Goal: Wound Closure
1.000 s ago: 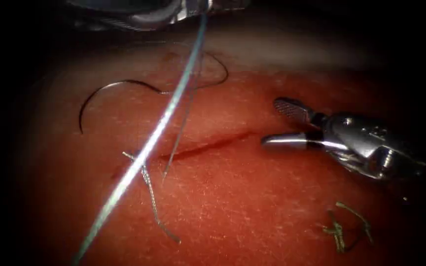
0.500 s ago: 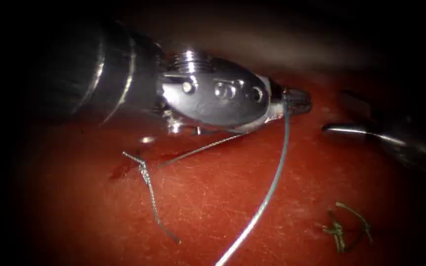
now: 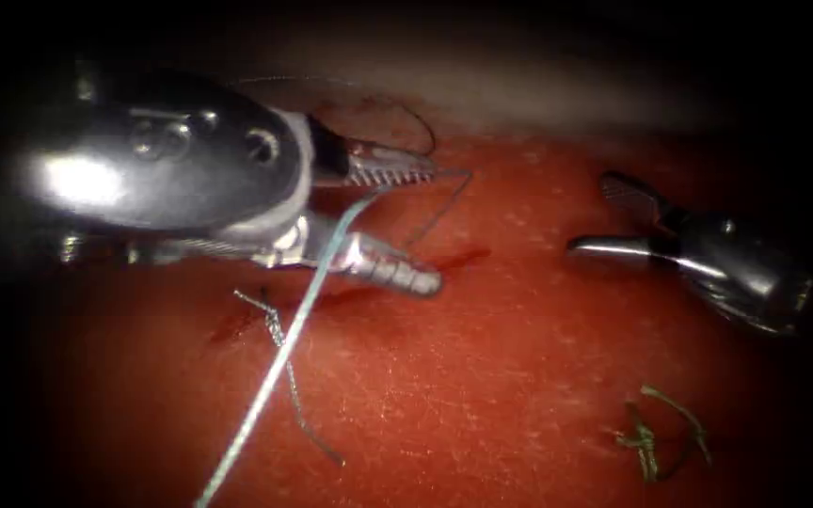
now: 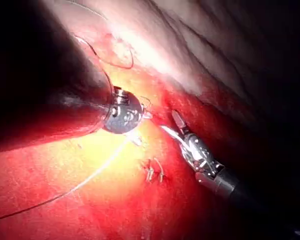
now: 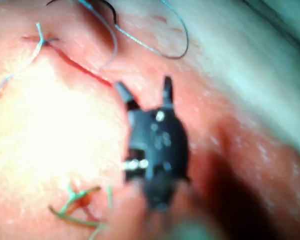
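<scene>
My left tool lies over the left part of the cut, jaws wide open. The pale thread runs loose between them and down toward the near edge; a thinner strand curls off the upper jaw's tip. My right tool hovers right of the cut, jaws open and empty, seen also from its own wrist. A dark arc, probably the needle, lies free on the tissue beyond the cut. The left wrist view has the left tool facing the right tool.
A tied stitch with two tails sits at the cut's left end. Green cut ends of thread lie on the tissue near the right tool. Pale tissue rises behind the red area.
The left tool came down from the top, swung across the cut and back left, and opened its jaws; the taut thread went slack. The right tool drew back to the right.
</scene>
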`<control>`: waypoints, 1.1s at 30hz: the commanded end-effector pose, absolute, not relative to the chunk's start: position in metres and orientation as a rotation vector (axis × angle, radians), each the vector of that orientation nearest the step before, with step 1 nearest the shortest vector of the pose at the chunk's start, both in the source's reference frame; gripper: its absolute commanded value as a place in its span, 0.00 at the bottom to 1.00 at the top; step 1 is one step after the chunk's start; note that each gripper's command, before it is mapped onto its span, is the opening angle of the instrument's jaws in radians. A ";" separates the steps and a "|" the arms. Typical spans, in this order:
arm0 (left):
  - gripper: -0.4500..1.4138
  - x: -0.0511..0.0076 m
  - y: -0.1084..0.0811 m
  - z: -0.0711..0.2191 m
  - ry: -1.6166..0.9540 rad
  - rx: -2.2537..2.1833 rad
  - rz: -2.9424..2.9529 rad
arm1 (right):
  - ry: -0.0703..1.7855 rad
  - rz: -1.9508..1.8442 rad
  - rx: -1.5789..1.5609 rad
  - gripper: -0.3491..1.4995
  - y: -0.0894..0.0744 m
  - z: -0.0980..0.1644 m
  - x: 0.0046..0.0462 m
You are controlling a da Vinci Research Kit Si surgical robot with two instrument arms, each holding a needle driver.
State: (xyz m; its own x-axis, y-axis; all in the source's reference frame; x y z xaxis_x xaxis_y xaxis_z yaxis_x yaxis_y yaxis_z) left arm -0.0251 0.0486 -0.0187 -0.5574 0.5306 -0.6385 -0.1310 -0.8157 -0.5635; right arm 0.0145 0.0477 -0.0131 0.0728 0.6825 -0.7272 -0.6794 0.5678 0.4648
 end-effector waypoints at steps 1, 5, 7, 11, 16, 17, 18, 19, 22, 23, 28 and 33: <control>0.66 -0.0245 0.048 -0.018 -0.664 -1.165 2.425 | 1.096 1.023 0.007 0.97 0.047 -0.013 0.0151; 0.65 -0.0219 0.045 -0.018 -0.681 -1.040 2.529 | 1.095 1.018 0.004 0.97 0.047 -0.013 0.0151; 0.64 -0.0218 0.043 -0.018 -0.675 -1.033 2.535 | 1.096 1.016 0.007 0.97 0.047 -0.013 0.0151; 0.64 -0.0240 0.040 -0.019 -0.759 -1.048 2.532 | 1.096 1.016 0.007 0.97 0.047 -0.013 0.0152; 0.63 -0.0305 0.035 -0.020 -0.897 -1.131 2.517 | 1.100 1.011 0.015 0.97 0.047 -0.013 0.0152; 0.63 -0.0315 0.034 -0.020 -0.914 -1.164 2.513 | 1.100 1.011 0.015 0.97 0.047 -0.013 0.0152; 0.62 -0.0325 0.034 -0.020 -0.931 -1.199 2.510 | 1.101 1.010 0.017 0.97 0.047 -0.013 0.0152; 0.62 -0.0336 0.033 -0.021 -0.941 -1.239 2.510 | 1.101 1.010 0.017 0.97 0.047 -0.013 0.0153; 0.61 -0.0364 0.031 -0.021 -1.014 -1.248 2.498 | 1.108 0.983 0.053 0.97 0.047 -0.013 0.0161; 0.61 -0.0364 0.031 -0.021 -1.014 -1.248 2.498 | 1.108 0.983 0.053 0.97 0.047 -0.013 0.0161; 0.61 -0.0370 0.028 -0.015 -1.061 -1.167 2.510 | 1.151 0.875 0.196 0.86 0.045 -0.014 0.0219; 0.61 -0.0336 0.030 -0.011 -0.946 -1.114 2.481 | 1.174 0.824 0.227 0.82 0.044 -0.014 0.0241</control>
State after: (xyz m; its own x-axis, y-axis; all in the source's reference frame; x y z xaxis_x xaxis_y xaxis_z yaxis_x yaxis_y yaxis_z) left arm -0.0326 0.0319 -0.0107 -0.6674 0.4760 -0.5727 0.0075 -0.7648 -0.6443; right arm 0.0235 0.0446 -0.0142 0.1424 0.6723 -0.7265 -0.4516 0.6972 0.5567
